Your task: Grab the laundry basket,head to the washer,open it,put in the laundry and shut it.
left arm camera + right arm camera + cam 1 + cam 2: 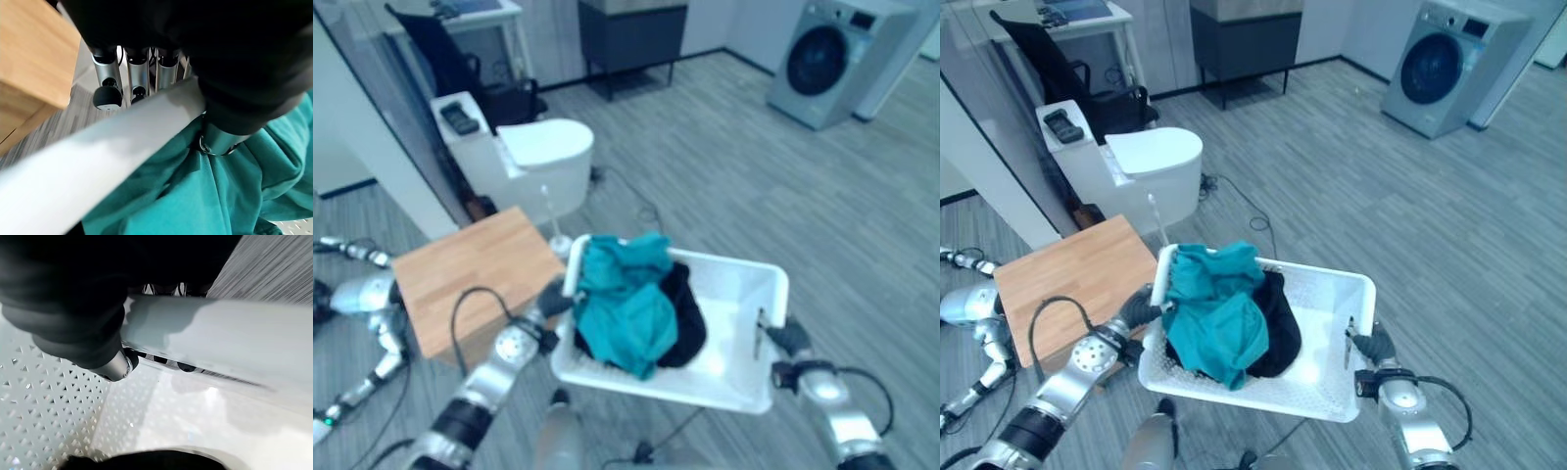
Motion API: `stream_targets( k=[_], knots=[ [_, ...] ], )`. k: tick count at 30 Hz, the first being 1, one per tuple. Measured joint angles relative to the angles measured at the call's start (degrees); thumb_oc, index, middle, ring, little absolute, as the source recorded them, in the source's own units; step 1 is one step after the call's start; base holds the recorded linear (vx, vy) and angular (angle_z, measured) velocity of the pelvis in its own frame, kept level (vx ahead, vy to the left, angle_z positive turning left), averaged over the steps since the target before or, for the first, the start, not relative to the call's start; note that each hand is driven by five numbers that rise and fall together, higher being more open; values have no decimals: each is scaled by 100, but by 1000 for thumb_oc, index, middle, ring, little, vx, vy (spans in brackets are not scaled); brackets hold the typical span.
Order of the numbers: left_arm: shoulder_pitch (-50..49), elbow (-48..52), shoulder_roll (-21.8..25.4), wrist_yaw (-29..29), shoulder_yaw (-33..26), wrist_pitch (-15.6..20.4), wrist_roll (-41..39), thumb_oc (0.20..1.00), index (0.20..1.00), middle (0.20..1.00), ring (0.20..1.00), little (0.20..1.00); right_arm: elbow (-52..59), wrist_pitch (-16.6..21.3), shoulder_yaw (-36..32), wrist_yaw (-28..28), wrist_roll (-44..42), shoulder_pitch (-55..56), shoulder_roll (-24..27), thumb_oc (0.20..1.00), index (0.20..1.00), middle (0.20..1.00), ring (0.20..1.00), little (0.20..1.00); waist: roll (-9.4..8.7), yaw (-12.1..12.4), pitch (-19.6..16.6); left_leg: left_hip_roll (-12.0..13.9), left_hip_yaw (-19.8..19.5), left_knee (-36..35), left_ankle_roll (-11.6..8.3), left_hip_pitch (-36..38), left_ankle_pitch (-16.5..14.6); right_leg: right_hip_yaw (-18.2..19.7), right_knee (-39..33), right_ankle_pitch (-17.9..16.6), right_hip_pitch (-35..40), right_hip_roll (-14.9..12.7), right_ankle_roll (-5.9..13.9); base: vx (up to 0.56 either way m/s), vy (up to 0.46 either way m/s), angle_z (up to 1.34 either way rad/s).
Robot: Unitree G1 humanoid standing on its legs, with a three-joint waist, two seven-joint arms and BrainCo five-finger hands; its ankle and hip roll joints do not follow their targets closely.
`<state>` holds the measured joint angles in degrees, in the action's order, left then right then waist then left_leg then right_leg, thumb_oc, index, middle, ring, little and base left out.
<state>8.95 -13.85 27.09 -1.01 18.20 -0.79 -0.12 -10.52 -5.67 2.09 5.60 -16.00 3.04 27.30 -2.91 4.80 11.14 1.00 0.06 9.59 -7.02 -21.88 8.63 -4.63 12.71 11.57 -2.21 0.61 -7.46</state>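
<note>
The left hand point(1141, 306) curls over the near-left rim of the white laundry basket point(1327, 392), its fingertips hidden beneath, teal and black laundry point(1224, 323) heaped inside, the right hand point(1374, 346) clamping the opposite rim, the basket's long axis spanning both hands, the washer point(1435, 67) well apart.

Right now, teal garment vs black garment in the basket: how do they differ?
The teal garment is bigger and heaped on top, lying inside the rim by the left robot hand. The black garment is smaller, tucked beside and partly under it. Both lie crumpled in the white basket.
</note>
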Motion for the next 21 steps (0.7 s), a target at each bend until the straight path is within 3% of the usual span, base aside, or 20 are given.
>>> stream_targets(
  k=[2, 4, 5, 6, 7, 8, 9, 10, 11, 12, 13, 14, 15, 16, 18, 19, 20, 21],
  knots=[
    [-177, 0, -33, -2, -194, 2, -1, 200, 200, 200, 200, 200, -30, -30, 118, -36, 2, -171, 0, 200, 200, 200, 200, 200, 235, 293, -18, -310, -454, -831, -15, 30, -11, 301, -89, -35, -10, 258, -109, 452, -68, -126],
    [-271, -61, -10, -28, -579, -5, -5, 200, 200, 200, 200, 200, -273, -99, 553, -47, 6, -604, -33, 200, 200, 200, 200, 200, 265, 520, -1, -452, -871, -951, -12, -312, -10, 413, -80, 48, 140, 518, -252, 732, 57, -131],
    [-281, -64, 24, -57, -604, -4, -9, 200, 200, 200, 200, 200, -362, -99, 635, -43, 8, -705, -50, 200, 200, 200, 200, 200, 223, 530, 6, -471, -852, -824, -10, -393, -9, 472, -63, 168, 224, 571, -278, 700, 137, -86],
    [-294, -102, 45, -106, -615, -2, -18, 200, 200, 200, 200, 200, -485, -107, 699, -41, 13, -813, -81, 200, 200, 200, 200, 200, 153, 574, -19, -454, -702, -569, 113, -406, -66, 539, 13, 291, 233, 591, -232, 466, 142, -51],
    [-323, -118, 49, -119, -622, -11, -23, 200, 200, 200, 200, 200, -495, -112, 697, -33, 18, -831, -132, 200, 200, 200, 200, 200, 125, 601, -29, -387, -343, -175, 373, -420, -233, 571, 49, 416, 342, 600, -175, 288, 94, -59],
    [-428, -109, 95, -135, -640, -7, -43, 200, 200, 200, 200, 200, -528, -93, 719, -21, 23, -787, -230, 200, 200, 200, 200, 200, 40, 591, -121, -312, -138, -27, 638, -374, -321, 689, 80, 532, 452, 592, -245, 508, 170, -49],
    [-523, -117, 192, -135, -635, -1, -71, 200, 200, 200, 200, 200, -501, -96, 756, -20, 30, -600, -355, 200, 200, 200, 200, 200, -175, 610, -366, -453, -62, -62, 741, -111, -276, 834, 1, 664, 645, 498, -100, 629, 203, -62],
    [-597, -139, 167, -147, -667, -3, -76, 200, 200, 200, 200, 200, -529, -118, 800, -37, 36, -556, -395, 200, 200, 200, 200, 200, -247, 687, -421, -417, -88, -284, 814, 331, -381, 865, 245, 827, 721, 427, 193, 621, 203, -75],
    [-679, -166, 207, -162, -730, -10, -90, 200, 200, 200, 200, 200, -560, -106, 782, -42, 47, -531, -563, 200, 200, 200, 200, 200, -418, 695, -460, -503, 122, -530, 814, 604, -145, 834, 845, 1040, 589, 267, 821, 625, 201, -62],
    [-733, -182, 218, -171, -757, -14, -111, 200, 200, 200, 200, 200, -548, -105, 832, -46, 102, -485, -589, 200, 200, 200, 200, 200, -477, 536, -510, -612, 126, -433, 943, 753, -291, 790, 1548, 901, 404, 139, 1268, 589, 212, -37],
    [-737, -156, 226, -165, -769, -14, -112, 200, 200, 200, 200, 200, -484, -116, 813, -50, 187, -443, -594, 200, 200, 200, 200, 200, -480, 508, -493, -671, 215, -373, 1131, 963, -509, 673, 2762, 479, -40, 61, 1906, 635, 244, -15],
    [-740, -133, 224, -161, -770, -13, -113, 200, 200, 200, 200, 200, -370, -114, 735, -75, 249, -347, -607, 200, 200, 200, 200, 200, -452, 465, -472, -721, 223, -293, 1235, 1246, -824, 548, 3869, -277, -475, -99, 2161, 557, 256, -10],
    [-739, -115, 223, -157, -759, -9, -112, 200, 200, 200, 200, 200, -355, -107, 654, -100, 256, -282, -663, 200, 200, 200, 200, 200, -390, 359, -437, -810, 116, -297, 1353, 1600, -1097, 413, 4518, -565, -722, -273, 2137, 561, 277, 5],
    [-732, -74, 217, -164, -760, -9, -112, 200, 200, 200, 200, 200, -343, -107, 580, -107, 259, -280, -717, 200, 200, 200, 200, 200, -303, 252, -398, -826, 15, -381, 1426, 1892, -1228, 262, 4835, -532, -881, -403, 2021, 589, 248, 23],
    [-612, 25, 179, -209, -743, -4, -106, 200, 200, 200, 200, 200, -81, -103, 392, -125, 265, -201, -690, 200, 200, 200, 200, 200, 175, -5, -292, -576, -290, -677, 1515, 2464, -1450, -110, 4892, -229, -1557, -406, 1619, 598, 103, 37],
    [-450, 25, 150, -212, -718, -2, -104, 200, 200, 200, 200, 200, 51, -106, 261, -138, 265, -159, -686, 200, 200, 200, 200, 200, 424, -126, -226, -410, -460, -726, 1523, 2594, -1487, -208, 4558, -113, -1910, -286, 1533, 346, -22, 75],
    [-216, 15, 117, -214, -669, -3, -90, 200, 200, 200, 200, 200, 153, -95, 122, -145, 262, -87, -677, 200, 200, 200, 200, 200, 663, -314, -147, -208, -743, -786, 1383, 2728, -1500, -260, 3868, -39, -2161, -105, 1469, 752, -138, 172],
    [175, -36, 103, -208, -573, 42, 1, 200, 200, 200, 200, 200, 219, -72, 36, -155, 249, 90, -661, 200, 200, 200, 200, 200, 620, -656, -79, -167, -1087, -769, 1002, 2957, -1413, -71, 2185, -290, -2273, -83, 1433, 597, -120, 181]
  ],
)
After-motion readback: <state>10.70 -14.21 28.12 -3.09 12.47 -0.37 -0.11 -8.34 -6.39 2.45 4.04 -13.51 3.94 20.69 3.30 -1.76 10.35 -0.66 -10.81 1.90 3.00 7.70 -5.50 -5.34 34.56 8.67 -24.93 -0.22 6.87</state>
